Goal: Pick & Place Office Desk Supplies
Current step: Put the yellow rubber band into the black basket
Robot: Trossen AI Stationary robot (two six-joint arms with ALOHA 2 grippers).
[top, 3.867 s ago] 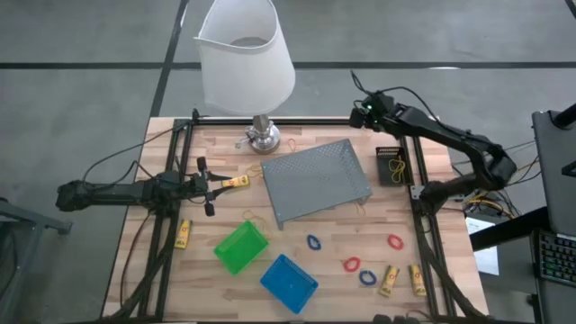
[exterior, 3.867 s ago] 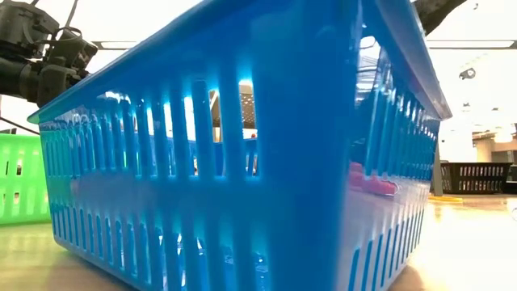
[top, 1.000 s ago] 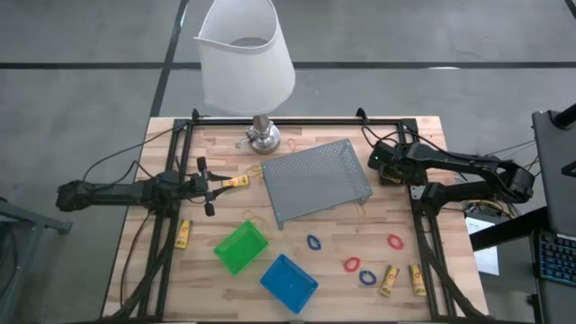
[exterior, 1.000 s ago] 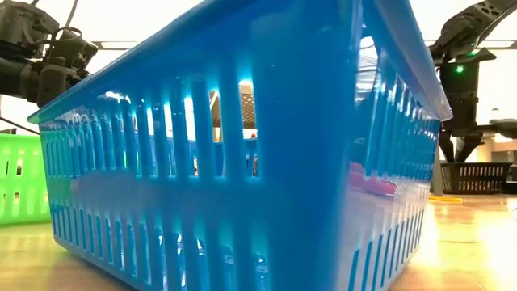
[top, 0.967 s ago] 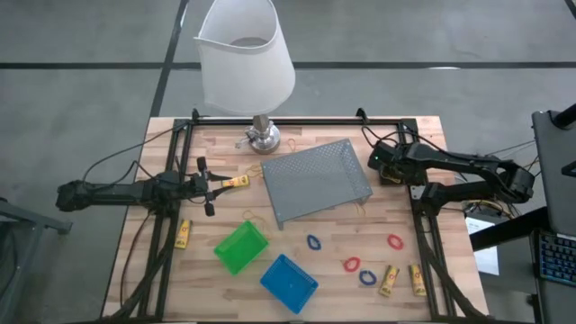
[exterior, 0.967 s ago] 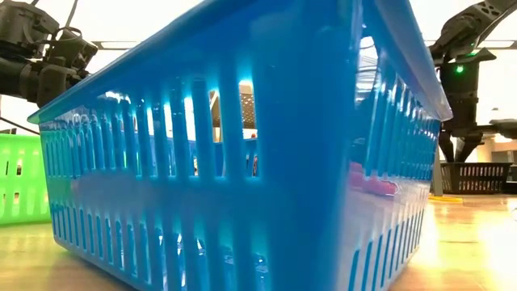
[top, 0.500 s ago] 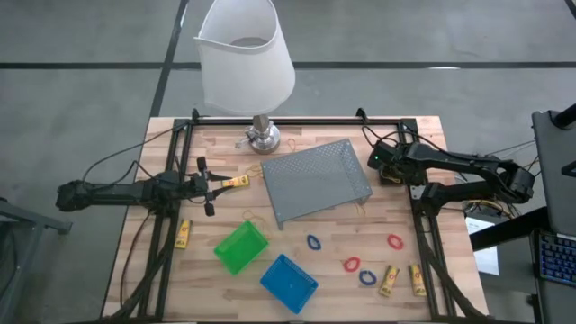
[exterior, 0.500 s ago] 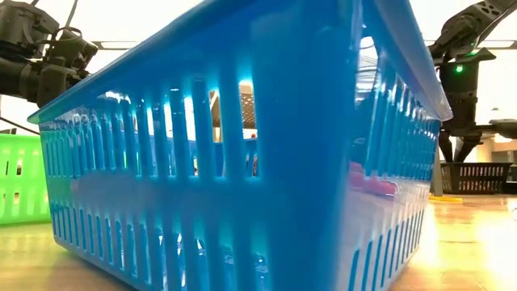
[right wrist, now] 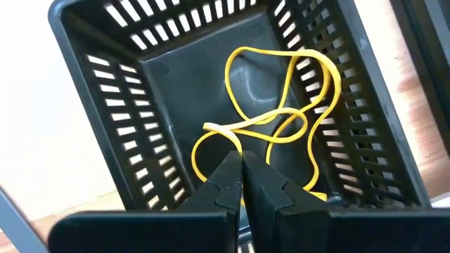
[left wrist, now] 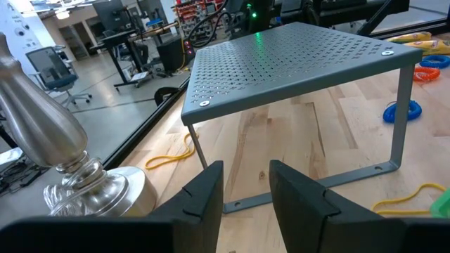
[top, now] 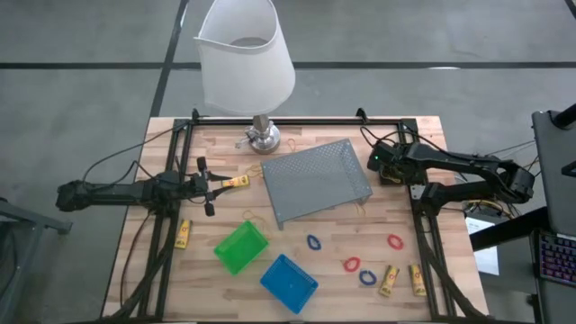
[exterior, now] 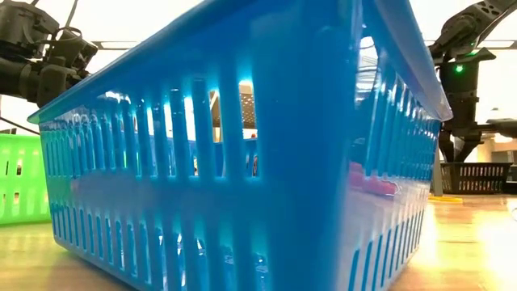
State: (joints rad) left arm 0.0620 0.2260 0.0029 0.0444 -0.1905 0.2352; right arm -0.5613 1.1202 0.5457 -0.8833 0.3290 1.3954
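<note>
The right arm has swung down from its high reach at the back edge and now sits low over the black bin (top: 391, 167), barely shifting in the last second. The right claw (right wrist: 243, 184) is clenched, fingertips pressed together just above the yellow rubber bands (right wrist: 281, 126) that lie tangled on the bin's floor. That bin is at three o'clock on the counter (top: 225, 157), just beside the grey mesh tray (top: 315, 180).

Over at nine o'clock, the left claw (top: 209, 186) hasn't budged; its fingers (left wrist: 204, 200) stand apart, released, facing the tray with the lamp base (left wrist: 63, 154) near it. A yellow stick (top: 237, 183) lies just off its tip.

Down at six o'clock sit the green bin (top: 240, 247) and blue bin (top: 289, 281), side by side. Between five and four o'clock lie red loops (top: 351, 265), blue loops (top: 313, 242) and more yellow sticks (top: 389, 280). One stick (top: 183, 233) rests at eight o'clock.
</note>
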